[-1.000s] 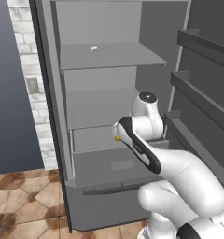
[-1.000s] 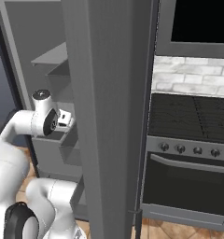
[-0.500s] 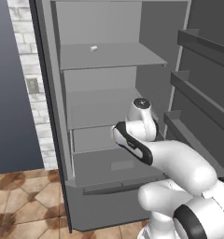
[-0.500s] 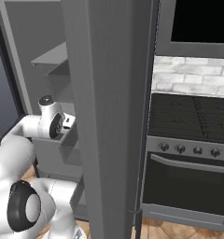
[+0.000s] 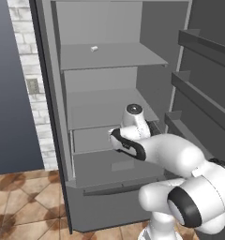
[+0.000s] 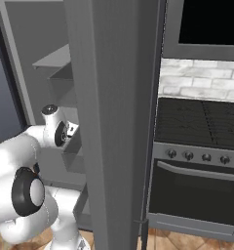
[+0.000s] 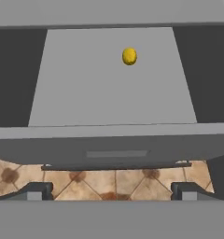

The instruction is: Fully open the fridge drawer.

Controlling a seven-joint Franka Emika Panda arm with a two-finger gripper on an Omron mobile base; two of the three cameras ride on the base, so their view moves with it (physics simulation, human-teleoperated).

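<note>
I judge the fridge drawer (image 5: 115, 167), low in the fridge (image 5: 105, 70), partly pulled out and not yet fully open. On its floor, near the back edge, lies a yellow ball (image 7: 129, 56). My arm reaches in above the drawer, wrist bent downward; the claw (image 7: 111, 190) stands wide, holding nothing.

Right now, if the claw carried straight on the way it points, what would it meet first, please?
Probably the fridge drawer: the claw looks down into it, so its front wall or floor would come first, though depth is unclear.
</note>
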